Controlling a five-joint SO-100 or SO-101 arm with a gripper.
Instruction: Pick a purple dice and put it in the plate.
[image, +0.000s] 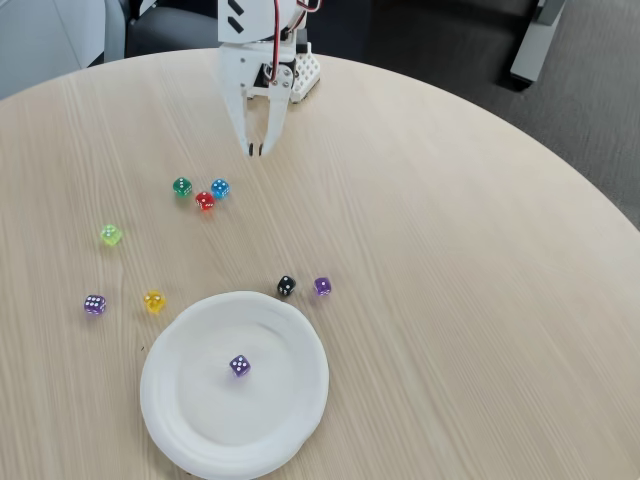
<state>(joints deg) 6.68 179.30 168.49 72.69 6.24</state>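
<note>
Hanging fingers-down at the table's far side in the fixed view, the gripper (256, 150) is nearly closed and empty, well apart from the plate (170, 395).

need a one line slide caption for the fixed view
White two-finger gripper hangs shut above a round wooden table of scattered coloured dice, one translucent purple die lying in the white disposable plate.

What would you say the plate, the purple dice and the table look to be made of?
The plate looks like matte white paper or foam; its rim is slightly wavy and uneven. The purple dice, one in the plate, one beside the black die and one at the left, look like glossy translucent plastic with white pips. The table shows pale wood grain, possibly laminate.
</note>
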